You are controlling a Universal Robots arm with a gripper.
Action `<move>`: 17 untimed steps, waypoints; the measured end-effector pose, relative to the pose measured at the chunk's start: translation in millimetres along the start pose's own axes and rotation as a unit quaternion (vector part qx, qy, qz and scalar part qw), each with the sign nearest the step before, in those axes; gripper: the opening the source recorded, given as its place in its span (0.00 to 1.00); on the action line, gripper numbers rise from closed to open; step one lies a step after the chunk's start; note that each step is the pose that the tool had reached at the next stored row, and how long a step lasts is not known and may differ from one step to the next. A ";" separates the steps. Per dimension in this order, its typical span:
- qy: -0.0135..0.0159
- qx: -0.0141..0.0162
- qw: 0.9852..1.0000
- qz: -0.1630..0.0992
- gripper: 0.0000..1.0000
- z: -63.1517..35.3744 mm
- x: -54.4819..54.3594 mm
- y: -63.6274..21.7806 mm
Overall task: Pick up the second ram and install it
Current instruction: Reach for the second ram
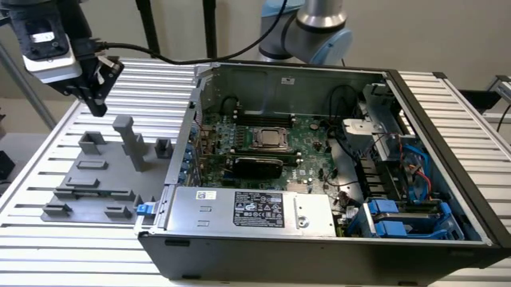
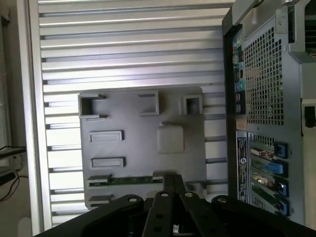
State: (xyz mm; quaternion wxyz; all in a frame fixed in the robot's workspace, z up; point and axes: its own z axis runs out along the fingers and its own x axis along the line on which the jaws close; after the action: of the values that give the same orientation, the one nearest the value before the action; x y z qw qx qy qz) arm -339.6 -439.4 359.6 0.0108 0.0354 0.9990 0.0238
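Observation:
The second ram (image 2: 129, 180) is a thin green stick lying on edge in a long slot of the grey fixture plate (image 2: 143, 143). In the wrist view my gripper (image 2: 170, 183) is shut, its black fingers pressed together with nothing between them, their tips just over one end of the stick. In the exterior view the gripper (image 1: 97, 109) hangs well above the far side of the fixture plate (image 1: 104, 179), apart from everything on it.
An open computer case (image 1: 319, 167) lies at the exterior view's right of the plate, its motherboard (image 1: 264, 140) exposed. Grey blocks and a tall post (image 1: 131, 143) stand up from the fixture plate. The ribbed metal table (image 1: 48, 239) extends all round.

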 end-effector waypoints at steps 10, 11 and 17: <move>0.000 0.000 1.000 0.000 0.11 11.0 34.4 -14.9; 0.000 0.000 1.000 0.000 0.11 11.6 35.5 -17.5; 0.000 0.000 1.000 0.000 0.11 17.4 40.7 -30.5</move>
State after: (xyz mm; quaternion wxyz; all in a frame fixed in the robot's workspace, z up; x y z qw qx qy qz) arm -382.0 -466.1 339.9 0.0109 0.0355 0.9990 0.0238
